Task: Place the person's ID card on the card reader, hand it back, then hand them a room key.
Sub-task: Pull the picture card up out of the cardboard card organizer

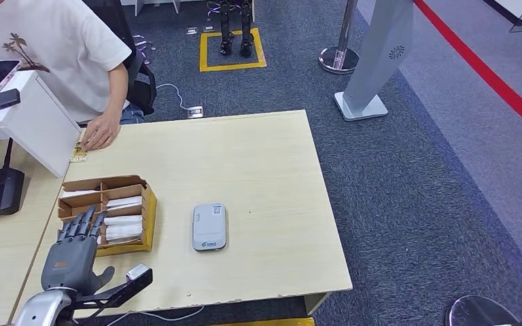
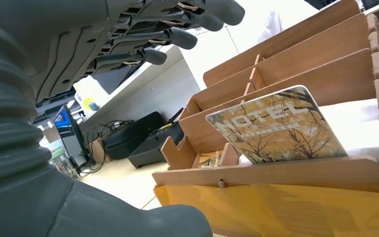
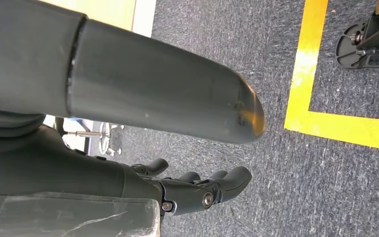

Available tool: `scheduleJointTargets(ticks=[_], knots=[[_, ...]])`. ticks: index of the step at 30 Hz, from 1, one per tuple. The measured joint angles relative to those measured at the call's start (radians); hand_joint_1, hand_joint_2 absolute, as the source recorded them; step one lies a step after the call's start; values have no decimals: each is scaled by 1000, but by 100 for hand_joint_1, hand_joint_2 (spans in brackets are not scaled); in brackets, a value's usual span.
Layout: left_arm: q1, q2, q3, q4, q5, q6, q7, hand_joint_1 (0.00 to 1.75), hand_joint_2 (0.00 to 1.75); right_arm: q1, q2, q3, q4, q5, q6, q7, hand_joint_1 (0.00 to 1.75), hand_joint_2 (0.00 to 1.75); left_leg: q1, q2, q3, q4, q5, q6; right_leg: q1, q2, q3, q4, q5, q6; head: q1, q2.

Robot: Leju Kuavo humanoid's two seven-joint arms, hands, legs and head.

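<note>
Reaching over the near end of the card box (image 1: 106, 212), the left hand (image 1: 75, 248) has its fingers spread flat and holds nothing. It could bump the box wall or push the box along the table (image 1: 258, 163), because its fingers sit so close above it. It might also grab two cards, since they lie packed together.

The box has wooden slots with white cards lying in them, and one room key (image 2: 276, 126) with a tree picture leans in the nearest slot.

Further right sits the grey card reader (image 1: 209, 227), with no card on it. The ID card (image 1: 78, 153) lies far back under the person's hand (image 1: 99, 134).

The right hand (image 3: 197, 190) hangs over the floor, fingers open, holding nothing.
</note>
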Motion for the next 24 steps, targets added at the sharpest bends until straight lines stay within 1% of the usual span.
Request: scheduleJointTargets(ticks=[16,24], knots=[[-26,-20,0,41,6,1,-1,0,175,0,0,0,0,19,2,2,0,0,0,0,0,0,0,0,0,0,0,0,0,0,0,0],[-84,-37,-13,80,15,5,-11,0,175,-1,0,0,0,38,4,3,0,0,0,0,0,0,0,0,0,0,0,0,0,0,0,0]])
